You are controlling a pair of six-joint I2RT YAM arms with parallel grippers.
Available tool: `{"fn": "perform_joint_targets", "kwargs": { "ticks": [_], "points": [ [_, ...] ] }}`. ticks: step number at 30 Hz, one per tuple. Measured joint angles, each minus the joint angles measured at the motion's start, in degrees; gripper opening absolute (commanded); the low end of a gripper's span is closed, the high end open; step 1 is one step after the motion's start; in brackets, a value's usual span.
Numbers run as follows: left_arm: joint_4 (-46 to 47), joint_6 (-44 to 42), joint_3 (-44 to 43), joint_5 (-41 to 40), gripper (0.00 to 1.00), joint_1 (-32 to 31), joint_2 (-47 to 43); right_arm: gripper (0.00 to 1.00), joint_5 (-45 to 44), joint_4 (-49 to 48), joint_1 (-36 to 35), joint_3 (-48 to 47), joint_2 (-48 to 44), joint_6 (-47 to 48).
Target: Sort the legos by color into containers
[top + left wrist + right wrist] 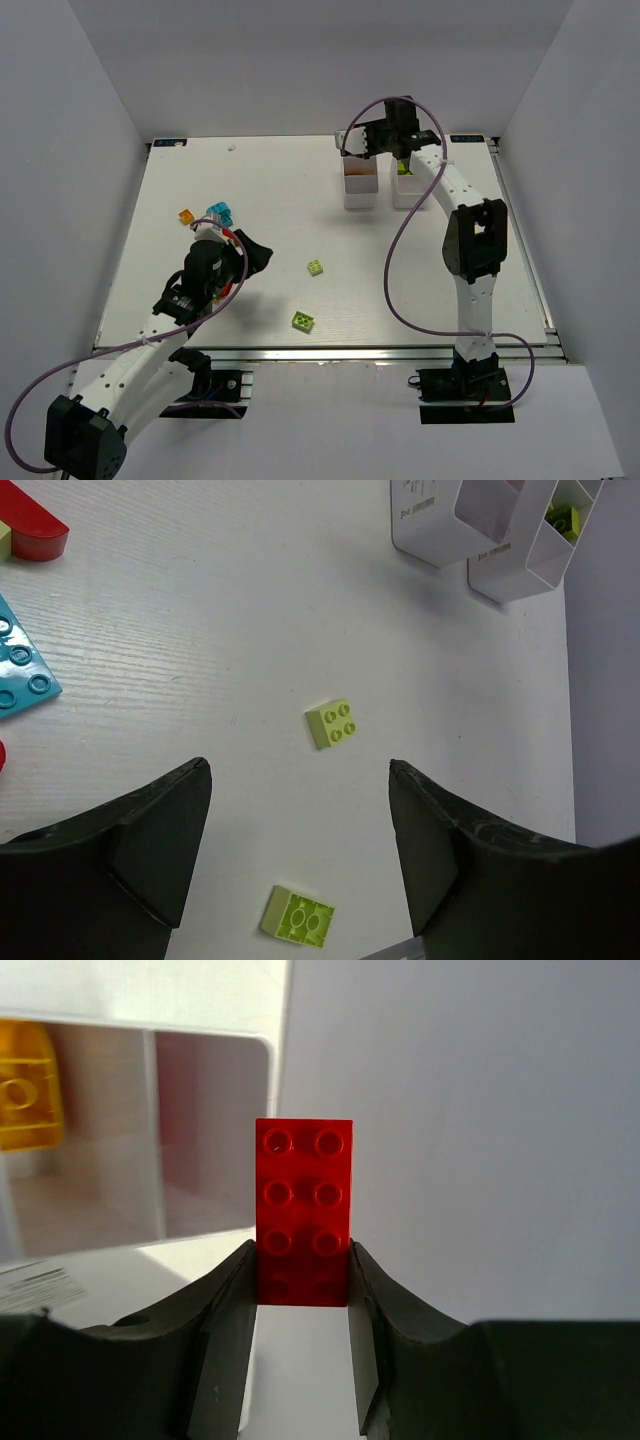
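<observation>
My right gripper is shut on a red two-by-four lego and holds it above the far end of the left white container. In the right wrist view an orange lego lies in a compartment of that container. The right white container stands beside it and holds a green lego. My left gripper is open and empty. It hovers over two lime legos, the nearer one upside down.
Cyan legos, an orange lego and a red lego lie at the left of the table, close to my left arm. White walls enclose the table on three sides.
</observation>
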State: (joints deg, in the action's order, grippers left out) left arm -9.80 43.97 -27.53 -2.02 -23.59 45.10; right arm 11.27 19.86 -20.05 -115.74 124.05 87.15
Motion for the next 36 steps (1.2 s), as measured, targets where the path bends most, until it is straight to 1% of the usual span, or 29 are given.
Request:
{"fn": "perform_joint_targets", "kwargs": {
  "ticks": [4, 8, 18, 25, 26, 28, 29, 30, 32, 35, 36],
  "points": [
    [0.0, 0.0, 0.0, 0.2, 0.81, 0.0, 0.0, 0.0, 0.5, 4.1, 0.4, 0.7, 0.0, 0.1],
    [0.0, 0.0, 0.0, 0.2, 0.81, 0.0, -0.3, 0.0, -0.7, 5.0, 0.5, 0.9, 0.3, 0.1],
    [0.0, 0.0, 0.0, 0.6, 0.81, 0.0, -0.3, 0.0, -4.6, 3.2, 0.4, 0.7, 4.3, -0.7],
    [0.8, 0.0, 0.0, 1.0, 0.81, 0.0, 0.4, 0.0, -6.6, 1.1, -0.1, 0.7, 4.3, -1.2],
    [0.9, 0.0, 0.0, 1.0, 0.81, 0.0, 0.4, 0.02, -6.7, 0.9, -0.1, 0.7, 4.3, -1.2],
    [0.9, 0.0, 0.0, 1.0, 0.81, 0.0, 0.5, 0.1, -6.7, 0.5, -0.3, 0.8, 4.3, -1.2],
    [0.9, 0.0, 0.0, 1.0, 0.81, 0.0, 0.5, 0.15, -6.7, 0.3, -0.4, 0.9, 4.3, -1.2],
    [0.9, 0.0, 0.0, 1.0, 0.81, 0.0, 0.5, 0.21, -6.7, 0.0, -0.5, 1.1, 4.3, -1.2],
    [0.9, 0.0, 0.0, 1.0, 0.81, 0.0, 0.5, 0.26, -6.7, -0.4, -0.7, 1.4, 4.3, -1.1],
    [0.9, 0.0, 0.0, 1.0, 0.81, 0.0, 0.6, 0.46, -6.7, -0.7, -1.0, 2.0, 4.3, -1.1],
    [0.9, 0.0, 0.0, 1.0, 0.81, 0.0, 0.6, 0.58, -6.7, -0.7, -1.1, 2.1, 4.3, -1.1]
  ]
}}
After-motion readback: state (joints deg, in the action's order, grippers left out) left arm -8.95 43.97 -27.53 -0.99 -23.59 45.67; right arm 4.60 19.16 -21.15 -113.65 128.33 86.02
